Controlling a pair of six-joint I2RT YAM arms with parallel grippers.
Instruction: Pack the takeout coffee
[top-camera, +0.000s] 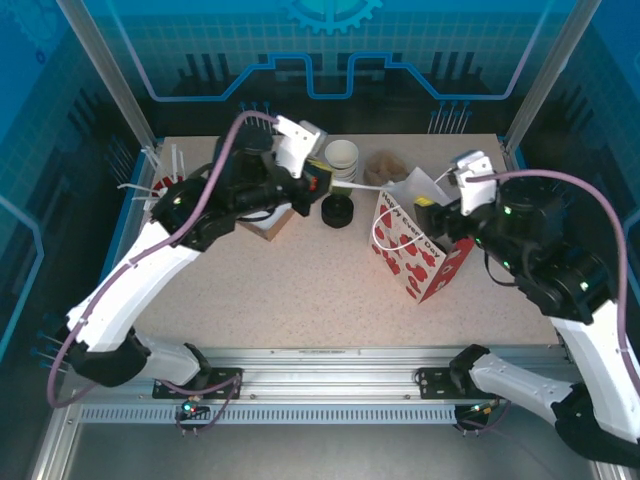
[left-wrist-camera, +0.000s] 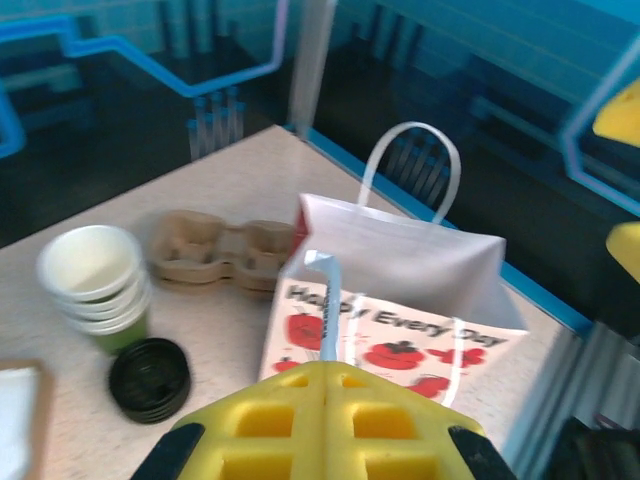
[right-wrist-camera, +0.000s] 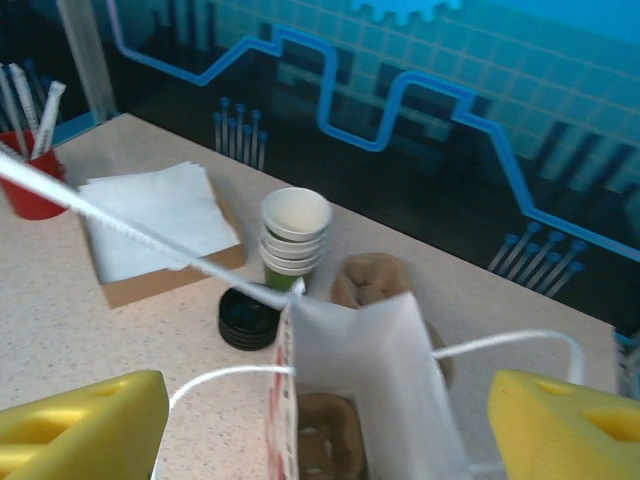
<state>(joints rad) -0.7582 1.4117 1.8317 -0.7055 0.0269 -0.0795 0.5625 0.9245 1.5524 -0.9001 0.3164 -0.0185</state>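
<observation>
Gift bag (top-camera: 415, 250) under wide right gripper (right-wrist-camera: 325, 405), left gripper (left-wrist-camera: 325, 375) pinching straw (left-wrist-camera: 328, 300).

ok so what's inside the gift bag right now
A brown pulp cup carrier sits low inside the gift bag. Its white walls hide the rest of the floor.

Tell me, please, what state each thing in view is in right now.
Left tool: shut on a straw.
Right tool: open, one finger either side of the bag's mouth.
Gift bag: upright, mouth open, something brown inside.
Cup stack: upright, nested, lidless.
Lid stack: flat on the table beside the cups.
Cup carrier: lying empty.
Napkins: stacked in their tray.
</observation>
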